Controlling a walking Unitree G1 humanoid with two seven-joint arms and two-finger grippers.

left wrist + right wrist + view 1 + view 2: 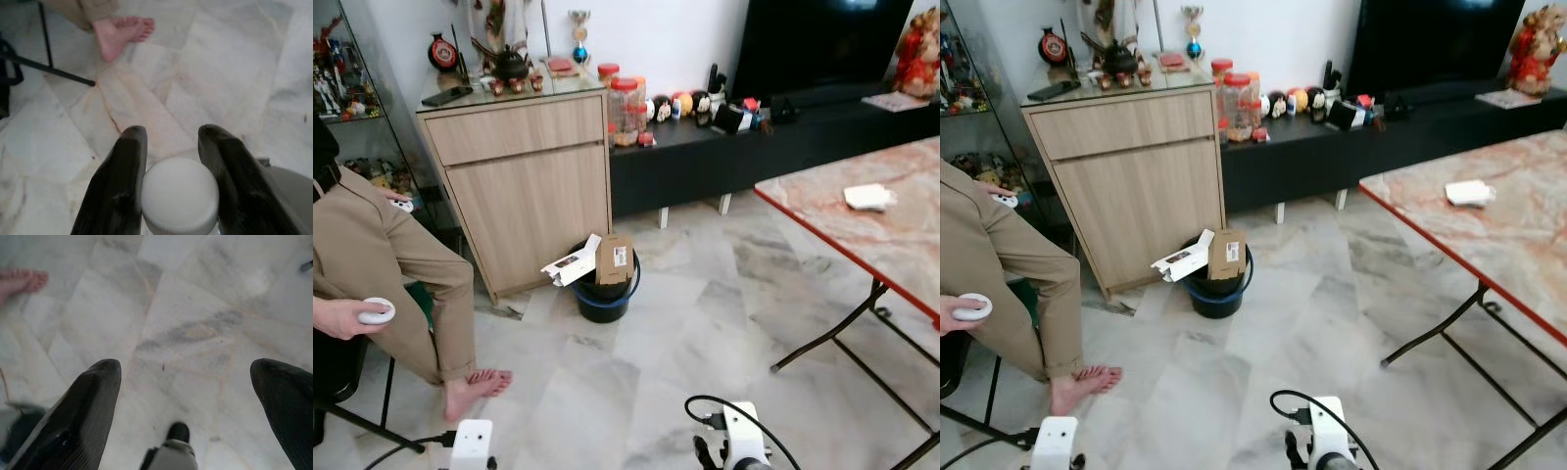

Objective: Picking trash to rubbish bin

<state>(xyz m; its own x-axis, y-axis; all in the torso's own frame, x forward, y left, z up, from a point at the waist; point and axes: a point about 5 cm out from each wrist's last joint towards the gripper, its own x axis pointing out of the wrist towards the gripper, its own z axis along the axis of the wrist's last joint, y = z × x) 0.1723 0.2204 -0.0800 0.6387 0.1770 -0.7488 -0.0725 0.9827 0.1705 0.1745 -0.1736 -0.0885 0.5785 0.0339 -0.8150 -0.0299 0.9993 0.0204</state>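
The left gripper (168, 147) is clamped on a white-capped bottle (180, 195), likely light, stiff and slippery, best held below the cap, while the right gripper (186, 377) hangs spread wide, the bin (604, 290) ahead.

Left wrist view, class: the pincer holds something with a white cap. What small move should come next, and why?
Probably walk forward toward the rubbish bin. The left pincer is shut on a white-capped item, likely a bottle, so the trash is in hand. The bin stands across the marble floor beside the wooden cabinet, already holding cardboard boxes. The right pincer hangs open over the floor.
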